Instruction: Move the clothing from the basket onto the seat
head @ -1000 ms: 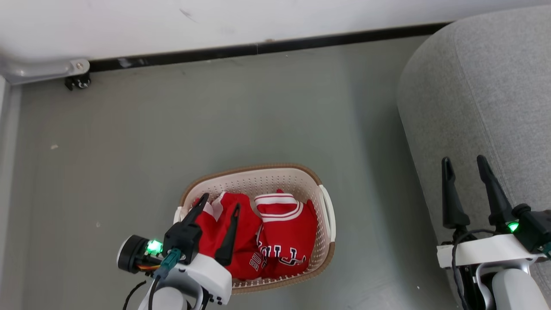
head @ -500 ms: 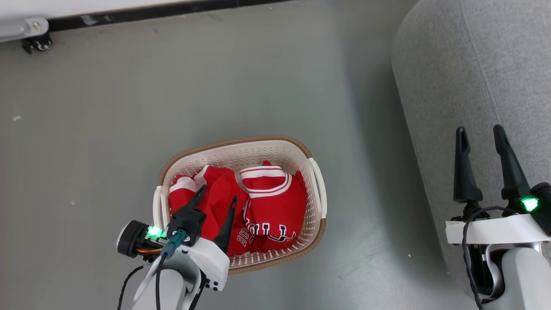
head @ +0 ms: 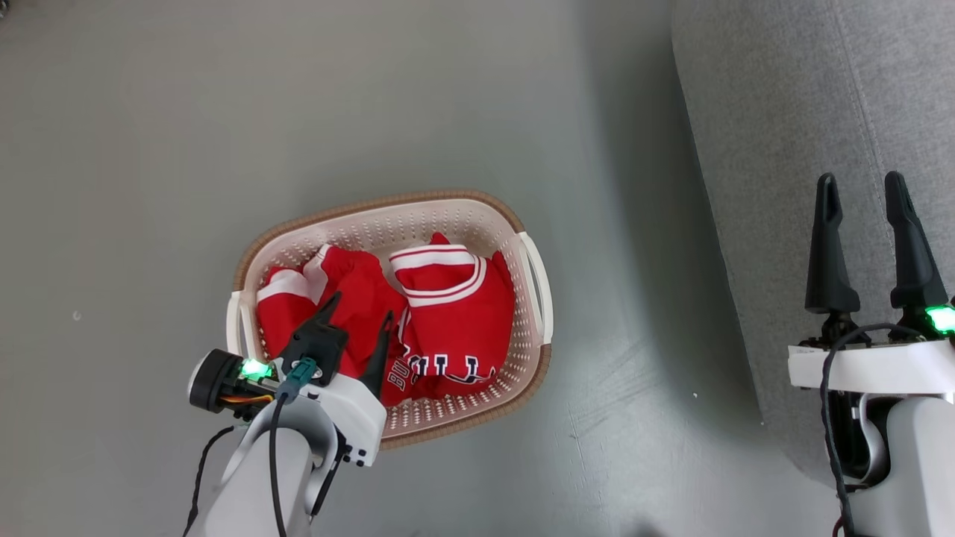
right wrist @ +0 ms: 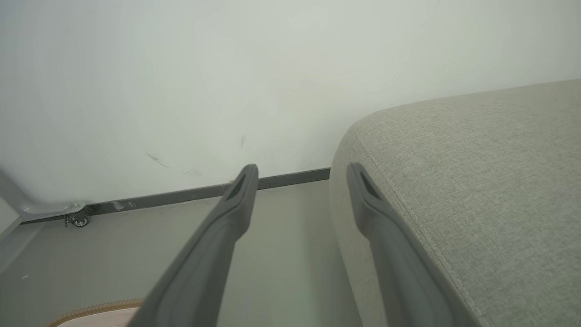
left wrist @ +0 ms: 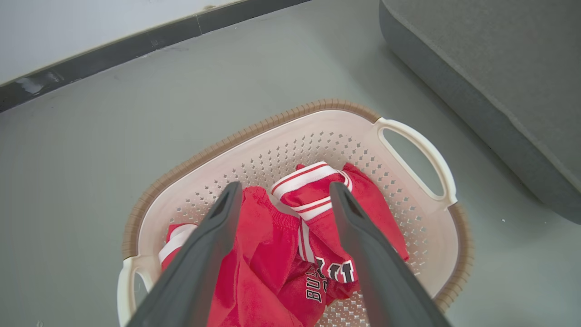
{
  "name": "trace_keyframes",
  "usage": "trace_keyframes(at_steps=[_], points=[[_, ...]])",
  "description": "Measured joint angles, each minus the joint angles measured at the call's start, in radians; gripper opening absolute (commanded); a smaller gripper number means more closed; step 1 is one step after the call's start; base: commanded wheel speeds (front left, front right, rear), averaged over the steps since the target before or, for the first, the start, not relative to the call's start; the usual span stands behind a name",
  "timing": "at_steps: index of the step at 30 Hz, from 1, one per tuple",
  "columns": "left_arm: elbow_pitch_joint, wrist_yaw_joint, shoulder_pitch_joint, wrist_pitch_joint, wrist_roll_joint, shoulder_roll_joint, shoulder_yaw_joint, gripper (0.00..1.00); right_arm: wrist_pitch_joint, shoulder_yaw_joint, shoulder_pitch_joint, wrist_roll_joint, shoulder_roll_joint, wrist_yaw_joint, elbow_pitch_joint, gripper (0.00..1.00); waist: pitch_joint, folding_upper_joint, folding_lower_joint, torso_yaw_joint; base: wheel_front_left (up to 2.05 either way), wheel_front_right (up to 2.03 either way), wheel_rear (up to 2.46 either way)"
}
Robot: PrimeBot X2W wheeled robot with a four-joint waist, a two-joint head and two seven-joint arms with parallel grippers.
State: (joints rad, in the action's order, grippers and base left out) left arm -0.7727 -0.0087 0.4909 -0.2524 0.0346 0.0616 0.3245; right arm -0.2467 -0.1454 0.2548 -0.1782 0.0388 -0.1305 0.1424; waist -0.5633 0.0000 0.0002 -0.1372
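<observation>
The large grey woven-fabric seat point(head: 806, 112) stands to our right, apart from the cream perforated plastic basket point(head: 418, 224) with its brown rim, which sits on the floor point(head: 149, 149). Both red, white-trimmed basketball garments point(head: 448, 313) lie crumpled inside the basket. Our left gripper point(head: 362, 307) hovers over them, fingers apart, ready, we judge, to descend and pinch. Our right gripper point(head: 859, 179), also spread and empty, hangs by the seat's edge.

The right gripper point(right wrist: 300, 175) hangs, fingers spread, grey seat point(right wrist: 476, 190) just beside it, white wall point(right wrist: 181, 68) and dark skirting point(right wrist: 181, 195) beyond.
</observation>
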Motion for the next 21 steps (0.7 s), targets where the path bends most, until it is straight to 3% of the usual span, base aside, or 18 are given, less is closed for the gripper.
trace_keyframes(at_steps=[21], points=[[-0.169,0.033,0.126,0.000,-0.040,0.039,-0.001,1.00,-0.001,-0.007,0.072,-0.033,0.000,0.000,-0.019,1.00,-0.143,0.0000,0.0000,-0.042,0.00,0.00,0.00]])
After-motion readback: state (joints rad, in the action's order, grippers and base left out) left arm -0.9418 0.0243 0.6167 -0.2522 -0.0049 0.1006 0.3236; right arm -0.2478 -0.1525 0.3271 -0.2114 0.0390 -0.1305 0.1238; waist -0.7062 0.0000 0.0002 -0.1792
